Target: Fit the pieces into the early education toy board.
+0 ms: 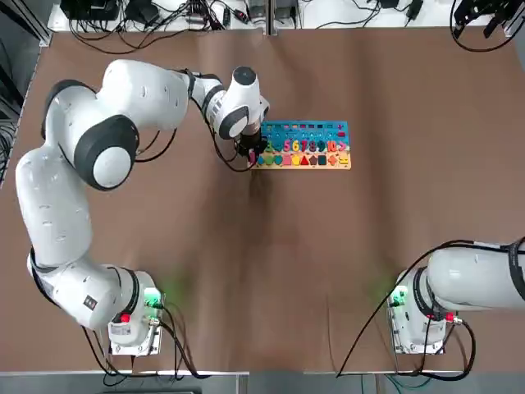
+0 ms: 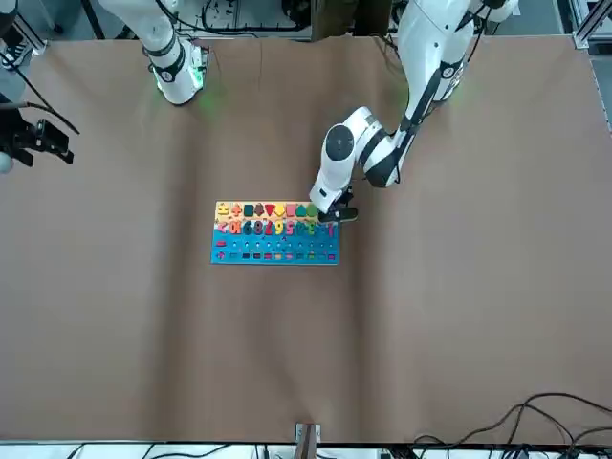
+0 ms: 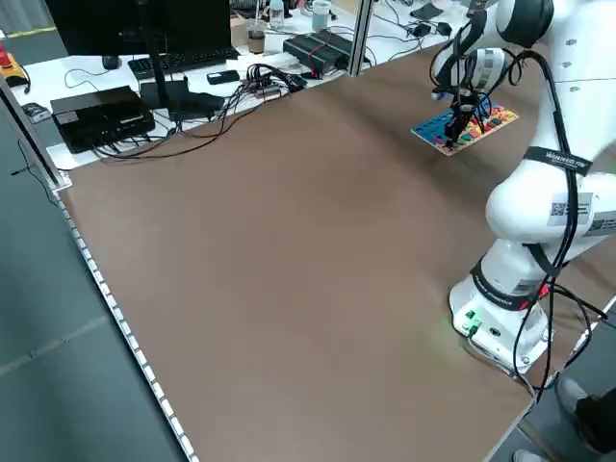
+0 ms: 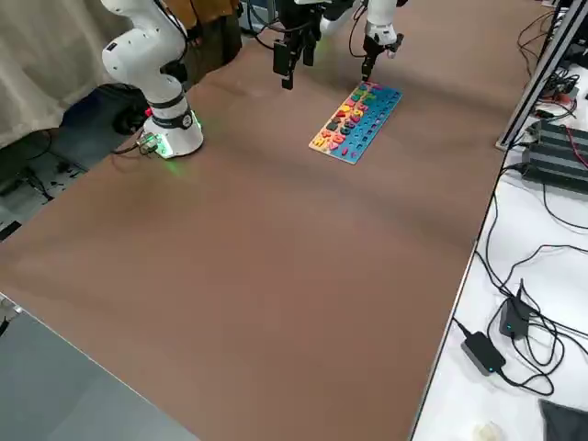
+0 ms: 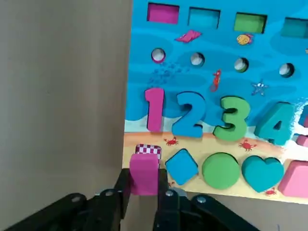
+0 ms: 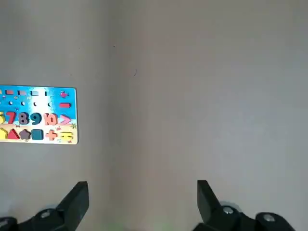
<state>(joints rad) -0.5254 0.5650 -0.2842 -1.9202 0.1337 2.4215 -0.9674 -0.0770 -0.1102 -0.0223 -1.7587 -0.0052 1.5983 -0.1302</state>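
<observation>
Clamping a pink piece (image 5: pixel 143 174), left gripper (image 5: pixel 143 192) beside board (image 5: pixel 144 72) numerals 1–4, right gripper (image 6: pixel 143 197) wide open, empty.

Matt brown bench, glossy printed board, shiny white arm shells.

We see the bench (image 1: pixel 271 263) covered in a smooth, matt brown sheet with faint creases. The early education toy board (image 5: pixel 211 43) has a glossy printed blue face and a pale sandy-beach lower strip; its numbers and shapes look like smooth painted pieces. The pink piece (image 5: pixel 143 174) looks matt and smooth between the left tool (image 5: pixel 143 195) and its black matt plastic fingers (image 5: pixel 111 204). The arm shells look like glossy white plastic.
</observation>
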